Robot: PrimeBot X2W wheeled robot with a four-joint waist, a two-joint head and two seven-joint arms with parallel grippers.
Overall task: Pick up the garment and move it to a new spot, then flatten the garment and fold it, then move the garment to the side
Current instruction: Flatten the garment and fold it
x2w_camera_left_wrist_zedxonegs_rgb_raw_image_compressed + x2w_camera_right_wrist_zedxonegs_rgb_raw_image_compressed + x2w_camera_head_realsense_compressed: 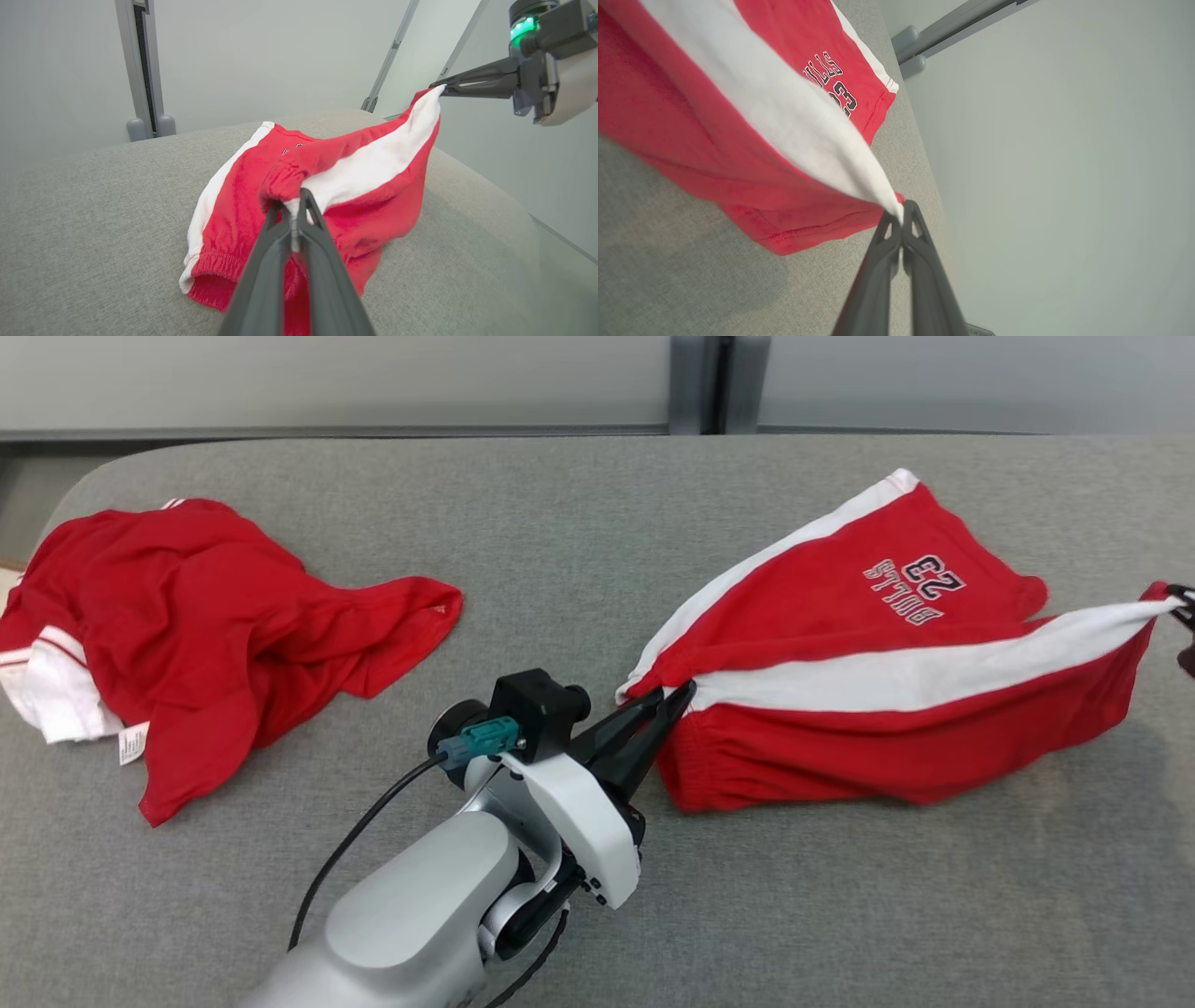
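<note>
The garment is a pair of red shorts with white side stripes and black lettering, lying right of centre on the grey surface and partly lifted. My left gripper is shut on its waistband end, where the white stripe begins. At the far right edge of the head view my right gripper is shut on the hem end of the same stripe. The stripe is stretched taut between the two. The left wrist view shows the garment pinched in my left gripper, with my right gripper beyond. The right wrist view shows my right gripper pinching the garment.
A second red and white piece of clothing lies crumpled at the left of the grey padded surface. A grey wall with a vertical post stands behind the far edge. The surface's right edge lies near my right gripper.
</note>
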